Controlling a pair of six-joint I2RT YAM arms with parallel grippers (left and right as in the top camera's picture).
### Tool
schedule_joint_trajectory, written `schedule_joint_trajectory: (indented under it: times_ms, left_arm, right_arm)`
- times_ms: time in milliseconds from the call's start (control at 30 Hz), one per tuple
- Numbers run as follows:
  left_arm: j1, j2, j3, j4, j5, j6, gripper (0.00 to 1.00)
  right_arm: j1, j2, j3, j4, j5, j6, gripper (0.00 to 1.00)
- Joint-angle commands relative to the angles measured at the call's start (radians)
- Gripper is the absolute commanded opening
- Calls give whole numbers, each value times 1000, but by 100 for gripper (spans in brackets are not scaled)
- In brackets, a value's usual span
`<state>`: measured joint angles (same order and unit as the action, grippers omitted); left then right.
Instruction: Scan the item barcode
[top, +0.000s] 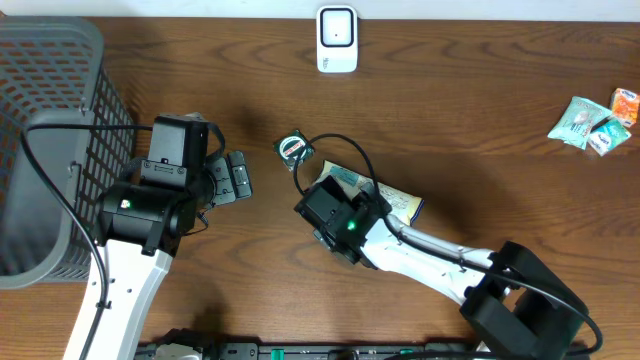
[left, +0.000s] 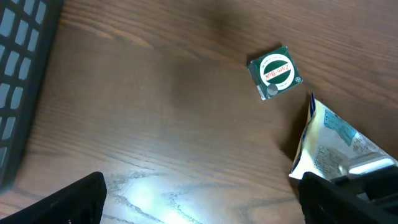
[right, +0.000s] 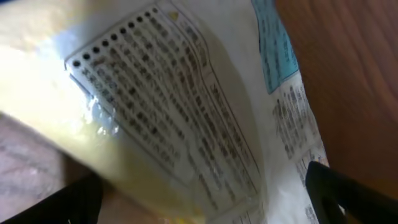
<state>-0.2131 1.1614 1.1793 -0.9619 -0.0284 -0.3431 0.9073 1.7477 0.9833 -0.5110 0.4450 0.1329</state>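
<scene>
A white and yellow packet (top: 397, 199) with printed text lies on the wooden table at the centre. My right gripper (top: 333, 205) hangs directly over its left part. In the right wrist view the packet (right: 186, 106) fills the frame close up. My right gripper (right: 205, 205) is open, with its dark fingertips (right: 348, 193) on either side of the packet. A white scanner (top: 337, 38) stands at the far edge. My left gripper (top: 238, 178) stands open over bare wood, left of the packet (left: 333, 146), with nothing between its fingers (left: 59, 202).
A small green round-labelled packet (top: 292, 148) lies just above and left of the right gripper, and shows in the left wrist view (left: 275, 71). A grey mesh basket (top: 40, 150) fills the left side. More snack packets (top: 595, 122) lie at the far right.
</scene>
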Motion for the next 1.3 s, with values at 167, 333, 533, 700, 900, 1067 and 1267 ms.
schedule_joint_trajectory:
  times_ms: [167,333,533,700,900,1067,1267]
  left_arm:
    - [2,2,9,1,2,-9,98]
    - [2,2,9,1,2,-9,98]
    - [2,2,9,1,2,-9,98]
    - [2,2,9,1,2,-9,98]
    - [2,2,9,1,2,-9,98]
    - [2,2,9,1,2,-9,98]
    - [2,2,9,1,2,-9,98]
  right_arm:
    - [-64,6,-112,164,58,-71,83]
    - [-159,6,-114,202,39,-58,35]
    - [-180,4,-90,204,-11,23,1]
    - [-184,-37,-15,163,-81,77,1]
    - [-229,-126,74,153,-315,76,1]
    - [-331,-164,91,171,-742,131,1]
    - [-433,-127,60,170,-1120,222,1]
